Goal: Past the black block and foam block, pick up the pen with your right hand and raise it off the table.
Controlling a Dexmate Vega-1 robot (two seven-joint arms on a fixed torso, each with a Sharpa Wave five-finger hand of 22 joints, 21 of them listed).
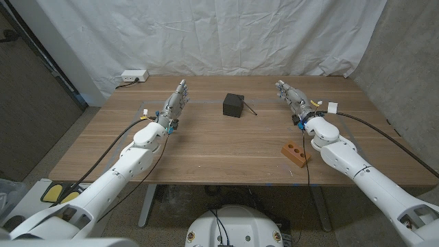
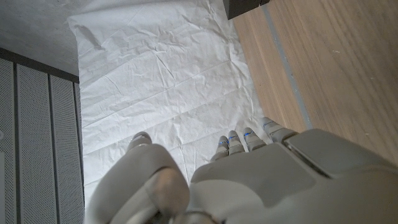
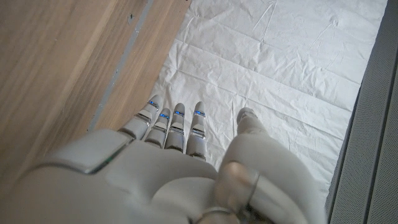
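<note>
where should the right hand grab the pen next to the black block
Grip the pen on its free end, the half pointing away from the black block, since the other end rests on the block. Bring the right robot hand in from the robot's right and above, pinching across the thin shaft, which leans diagonally on the block.

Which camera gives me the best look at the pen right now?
The head view: the pen leans unobstructed on the black block. The left wrist view catches just a dark corner, probably that block; I can't find the pen in the wrist views.

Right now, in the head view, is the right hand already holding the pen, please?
No: the right hand holds nothing, its fingers out, while the pen leans on the black block.
</note>
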